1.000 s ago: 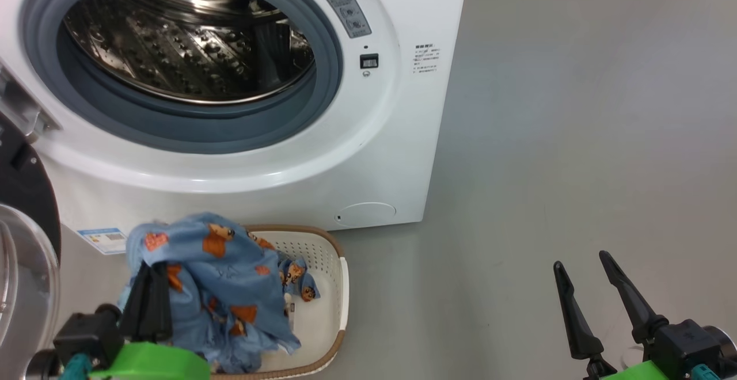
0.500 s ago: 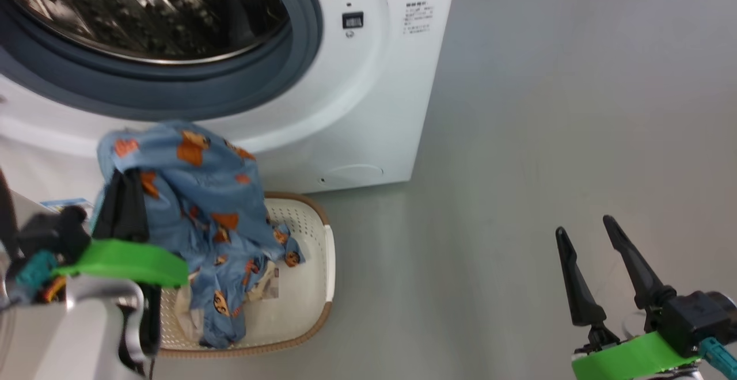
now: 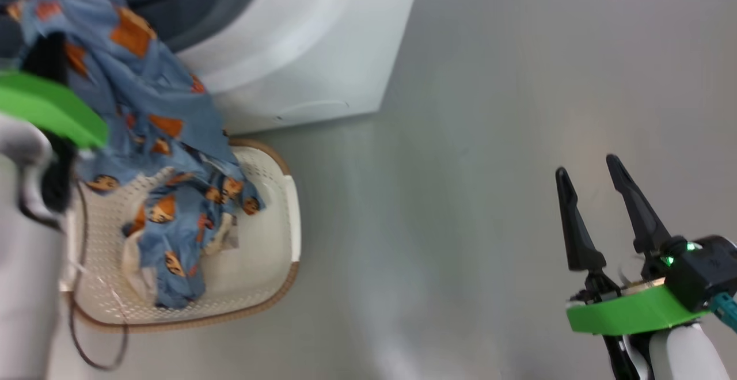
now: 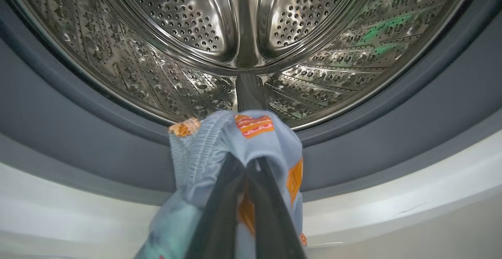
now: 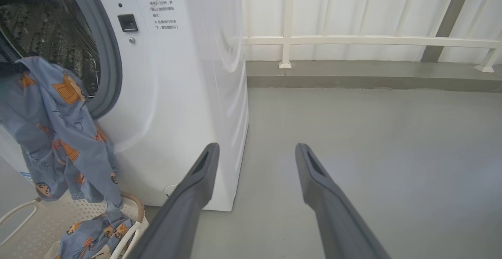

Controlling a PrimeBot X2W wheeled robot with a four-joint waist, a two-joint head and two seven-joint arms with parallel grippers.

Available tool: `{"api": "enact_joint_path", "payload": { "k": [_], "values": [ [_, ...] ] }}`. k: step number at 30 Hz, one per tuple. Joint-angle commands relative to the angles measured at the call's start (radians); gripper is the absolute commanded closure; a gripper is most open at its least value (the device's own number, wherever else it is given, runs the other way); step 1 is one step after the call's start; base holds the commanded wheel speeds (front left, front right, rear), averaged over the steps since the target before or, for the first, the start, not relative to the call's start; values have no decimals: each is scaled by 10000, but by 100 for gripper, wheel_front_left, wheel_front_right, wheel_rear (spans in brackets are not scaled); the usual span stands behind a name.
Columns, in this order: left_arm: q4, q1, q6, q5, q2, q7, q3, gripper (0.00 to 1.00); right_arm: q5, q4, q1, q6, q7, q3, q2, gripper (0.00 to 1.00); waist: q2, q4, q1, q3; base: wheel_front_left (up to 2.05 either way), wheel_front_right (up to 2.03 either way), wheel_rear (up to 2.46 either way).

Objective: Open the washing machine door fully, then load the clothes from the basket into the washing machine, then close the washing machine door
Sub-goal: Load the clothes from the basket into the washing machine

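One washing machine (image 3: 299, 34) stands with its drum mouth open. One basket (image 3: 291, 207) sits just before it. Of the clothes (image 3: 149, 98), one blue garment hangs at the grey gasket, its tail trailing into the basket among more blue and white cloth. Two grippers: the left gripper (image 4: 248, 172), jaws pinching that garment; the right gripper (image 3: 587, 164), well apart, jaws spread

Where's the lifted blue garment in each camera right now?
Head view: clothes upper left, hanging down over the basket.
Left wrist view: clothes bottom centre, pinched in the left hand.
Right wrist view: clothes at left edge, hanging before the opening.
Shared landmark: the grey gasket.
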Motion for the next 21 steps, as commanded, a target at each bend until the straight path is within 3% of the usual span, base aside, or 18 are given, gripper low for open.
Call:
{"api": "enact_joint_path", "payload": {
  "k": [1,13,21],
  "values": [
    [-131,-389,-58,-48,555,111,288,100,199,-267,-106,62,-119,288,5,0,-1,-503,-2,626,0,0,0],
    [700,-3169,-26,-306,1620,2124,508,100,575,-164,-761,62,-119,556,237,0,-1,-1370,-2,1836,0,0,0],
    [906,-4286,338,157,2285,1384,673,100,724,-58,-1015,62,-120,820,283,0,-1,-1859,-2,2220,0,0,0]
  ]
}}
